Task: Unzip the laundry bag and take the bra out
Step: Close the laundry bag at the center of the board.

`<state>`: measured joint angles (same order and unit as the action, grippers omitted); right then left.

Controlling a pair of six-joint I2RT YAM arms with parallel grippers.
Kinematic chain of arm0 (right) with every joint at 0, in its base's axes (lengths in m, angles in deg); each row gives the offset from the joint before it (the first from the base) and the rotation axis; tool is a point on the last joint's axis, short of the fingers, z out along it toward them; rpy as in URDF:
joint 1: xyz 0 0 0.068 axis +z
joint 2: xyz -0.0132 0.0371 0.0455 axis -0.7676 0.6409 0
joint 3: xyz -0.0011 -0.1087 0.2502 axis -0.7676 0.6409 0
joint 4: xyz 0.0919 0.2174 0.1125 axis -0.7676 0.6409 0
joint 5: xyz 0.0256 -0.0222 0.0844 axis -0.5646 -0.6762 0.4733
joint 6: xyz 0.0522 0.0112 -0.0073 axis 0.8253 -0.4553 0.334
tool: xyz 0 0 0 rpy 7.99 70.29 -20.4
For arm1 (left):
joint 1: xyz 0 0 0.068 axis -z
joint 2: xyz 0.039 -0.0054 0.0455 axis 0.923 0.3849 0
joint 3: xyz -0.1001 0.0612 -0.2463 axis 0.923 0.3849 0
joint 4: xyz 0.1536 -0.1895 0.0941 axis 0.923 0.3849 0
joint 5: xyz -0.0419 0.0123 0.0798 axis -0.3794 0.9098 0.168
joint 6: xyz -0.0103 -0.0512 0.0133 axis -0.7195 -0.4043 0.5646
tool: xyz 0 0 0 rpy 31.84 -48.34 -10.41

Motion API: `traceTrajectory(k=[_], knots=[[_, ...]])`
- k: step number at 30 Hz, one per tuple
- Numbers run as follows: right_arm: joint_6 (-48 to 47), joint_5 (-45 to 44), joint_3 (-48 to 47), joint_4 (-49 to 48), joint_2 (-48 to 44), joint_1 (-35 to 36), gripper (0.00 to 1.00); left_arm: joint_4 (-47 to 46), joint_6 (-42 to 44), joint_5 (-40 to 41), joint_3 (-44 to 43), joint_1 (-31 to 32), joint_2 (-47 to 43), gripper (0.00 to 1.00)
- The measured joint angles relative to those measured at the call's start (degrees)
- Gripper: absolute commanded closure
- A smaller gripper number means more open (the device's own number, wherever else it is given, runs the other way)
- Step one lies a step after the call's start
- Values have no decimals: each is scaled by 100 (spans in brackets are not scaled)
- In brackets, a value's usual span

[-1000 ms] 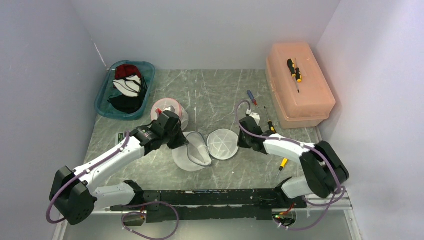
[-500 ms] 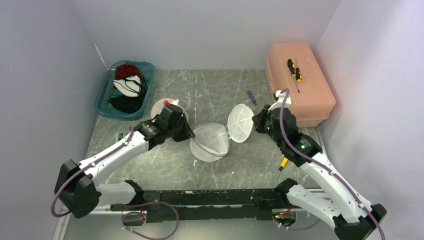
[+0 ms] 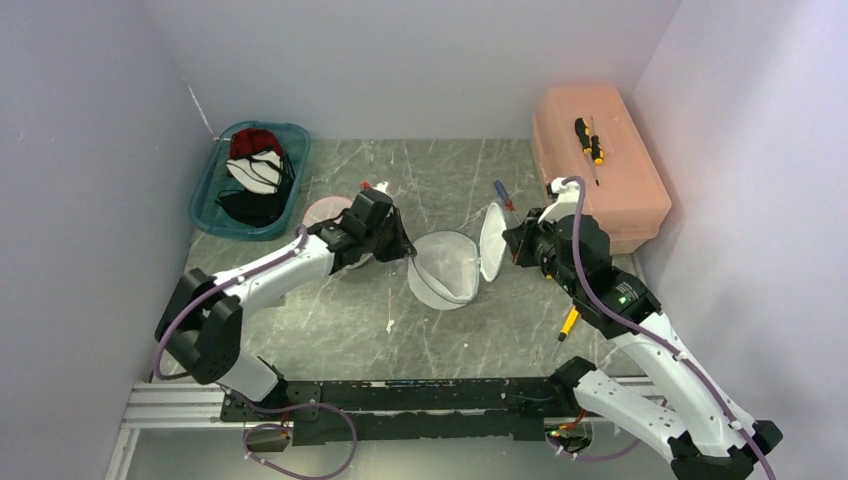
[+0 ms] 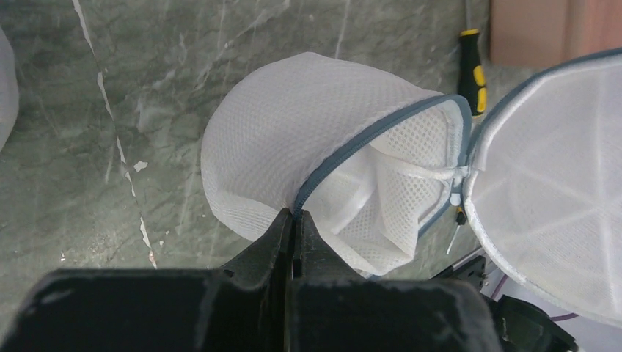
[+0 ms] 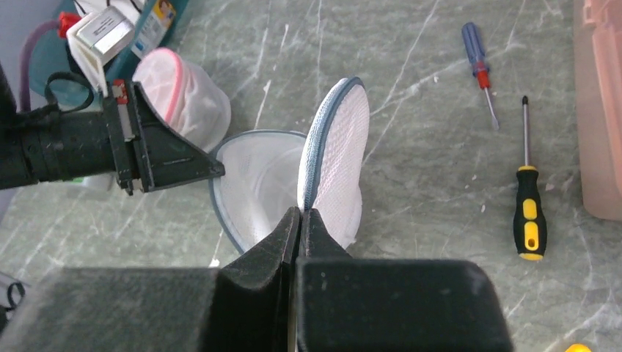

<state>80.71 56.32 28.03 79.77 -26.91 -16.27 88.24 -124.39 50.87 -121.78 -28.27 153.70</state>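
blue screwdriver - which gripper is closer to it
Right. The right gripper, shut on the lid of the laundry bag, is just on the near side of the blue screwdriver; the left gripper, shut on the bag's rim, is well to its left.

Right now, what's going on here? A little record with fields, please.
bag: white mesh, unzipped, lid standing on edge
left gripper: shut on bag's zipper rim
right gripper: shut on lid's edge
bra: none seen inside bag
pink bag: beside left arm
bin: red, white, black garments
toolbox: screwdriver on top
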Motion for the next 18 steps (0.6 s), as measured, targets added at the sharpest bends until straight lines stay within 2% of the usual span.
traceTrajectory(k=[3, 6, 9, 11, 16, 18], knots=[[-66, 28, 166, 20, 28, 46, 100, -28, 17, -55, 0, 0, 299, 92], [-144, 57, 216, 94, 127, 107, 100, 37, 103, -66, -50, 0, 505, 73], [-221, 63, 219, 111, 260, 251, 100, 214, 269, -68, -291, 0, 640, 47], [-264, 48, 219, 133, 330, 372, 100, 302, 369, -72, -479, -2, 656, 34], [-372, -46, 221, 195, 428, 669, 100, 433, 400, -79, -887, -2, 540, 17], [-431, -59, 251, 164, 422, 748, 100, 520, 313, -111, -887, 0, 374, 7]])
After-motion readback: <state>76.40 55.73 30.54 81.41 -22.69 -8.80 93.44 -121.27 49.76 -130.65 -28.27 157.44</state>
